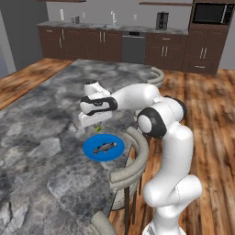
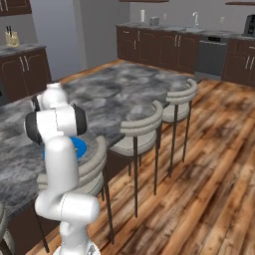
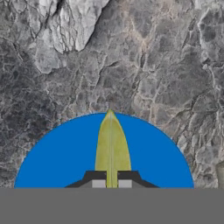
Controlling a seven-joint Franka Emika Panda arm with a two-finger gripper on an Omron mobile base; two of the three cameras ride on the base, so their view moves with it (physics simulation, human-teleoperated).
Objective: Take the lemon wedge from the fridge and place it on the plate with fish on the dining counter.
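My gripper [image 1: 97, 127] hangs just above the far rim of the blue plate [image 1: 92, 153], which lies on the grey marbled dining counter [image 1: 41, 137]. A slim grey fish [image 1: 104, 147] rests on the plate. In the hand view the lemon wedge [image 3: 112, 146] is pinched edge-on between my two fingertips, and my gripper [image 3: 111, 183] is shut on it over the plate [image 3: 57, 162]. A small yellow-green bit of the lemon wedge [image 1: 97, 129] shows under the hand in the left base view. The arm hides most of the plate [image 2: 79, 146] in the right base view. The fridge is out of view.
Grey curved-back stools [image 1: 133, 163] stand along the counter's near edge, close to my arm; more stools [image 2: 144, 130] line the wood floor side. Dark brown cabinets [image 1: 87, 43] and a dishwasher [image 1: 134, 47] run along the far wall.
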